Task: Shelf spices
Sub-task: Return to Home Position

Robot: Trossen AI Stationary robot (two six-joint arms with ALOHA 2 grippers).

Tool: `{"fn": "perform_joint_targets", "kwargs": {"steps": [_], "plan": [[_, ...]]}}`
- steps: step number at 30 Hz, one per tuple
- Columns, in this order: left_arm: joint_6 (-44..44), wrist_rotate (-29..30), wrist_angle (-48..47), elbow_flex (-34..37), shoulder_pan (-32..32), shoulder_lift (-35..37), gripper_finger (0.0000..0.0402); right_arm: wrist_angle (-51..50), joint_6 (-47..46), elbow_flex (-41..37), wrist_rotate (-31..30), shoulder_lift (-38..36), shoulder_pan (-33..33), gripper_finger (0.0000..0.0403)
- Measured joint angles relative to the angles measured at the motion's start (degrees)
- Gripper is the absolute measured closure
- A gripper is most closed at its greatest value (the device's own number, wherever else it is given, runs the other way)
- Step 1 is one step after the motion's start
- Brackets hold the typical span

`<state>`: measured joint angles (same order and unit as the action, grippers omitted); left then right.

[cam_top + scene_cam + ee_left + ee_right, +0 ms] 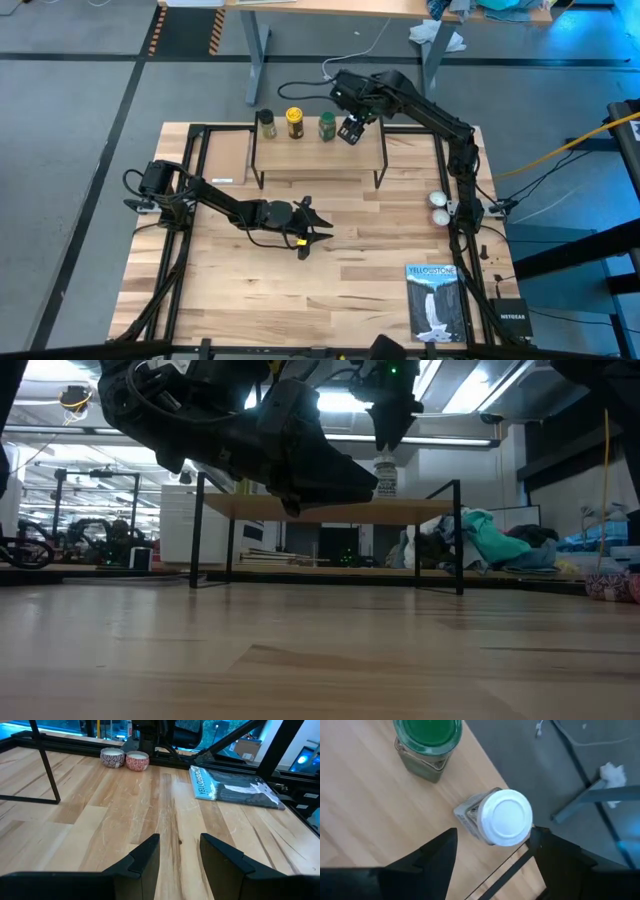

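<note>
left gripper (180,840) is hanging low over the middle of the table (300,290), in front of the shelf (310,158), fingers spread apart with nothing between them; looks parked to me; the shelf sits by the middle of the table's back edge and all four jars are lined up along the shelf's own back edge; from the left: dark-lidded jar (266,121) at the shelf's back left corner, then the amber jar (294,122) with its yellow lid, then the green jar (327,125), then the white-lidded jar (507,816) toward the right end; right gripper (350,131) is right above that last one, fingers open either side of it and, far as I can tell, not touching it; so shelving looks done and I'd guess only pulling the arms away is left; handling-wise these look like small hard jars, probably light, with smooth sides, so slippery-ish and easy to knock over; if one needs regrabbing I'd pinch the body just below the lid; the right arm should lift straight up so a finger doesn't clip the white lid; further right, two little pots (438,205) by the table's right edge and a book (436,300) near the front right corner, both out of it
</note>
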<state>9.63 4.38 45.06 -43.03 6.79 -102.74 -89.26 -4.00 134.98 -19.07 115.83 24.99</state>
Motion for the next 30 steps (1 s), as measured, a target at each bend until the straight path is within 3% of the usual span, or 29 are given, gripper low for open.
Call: {"fn": "perform_joint_targets", "kwargs": {"steps": [10, 15, 21, 27, 30], "plan": [[-0.7, 0.0, -0.5, 0.0, 0.0, 0.0, 0.0269, 3.3, 0.1, 0.0, -2.6, -0.3, -9.1, 0.0151], [-0.9, 0.0, -1.2, 0.0, 0.0, 0.0, 0.0269, 7.3, 1.7, -0.1, -10.6, -5.6, -18.3, 0.0184], [-2.2, 0.0, -1.3, 0.0, 0.4, 0.0, 0.0269, 14.9, 2.5, 0.0, -23.5, -17.5, -32.4, 0.0257], [0.3, 2.0, -1.5, 0.0, 0.4, 0.0, 0.0279, 12.6, -0.8, 0.0, -35.4, -25.9, -48.5, 0.0385], [1.8, 2.5, -1.4, 0.0, 0.4, 0.0, 0.0317, 7.5, -4.3, -0.1, -41.3, -26.4, -55.5, 0.0391]]}}
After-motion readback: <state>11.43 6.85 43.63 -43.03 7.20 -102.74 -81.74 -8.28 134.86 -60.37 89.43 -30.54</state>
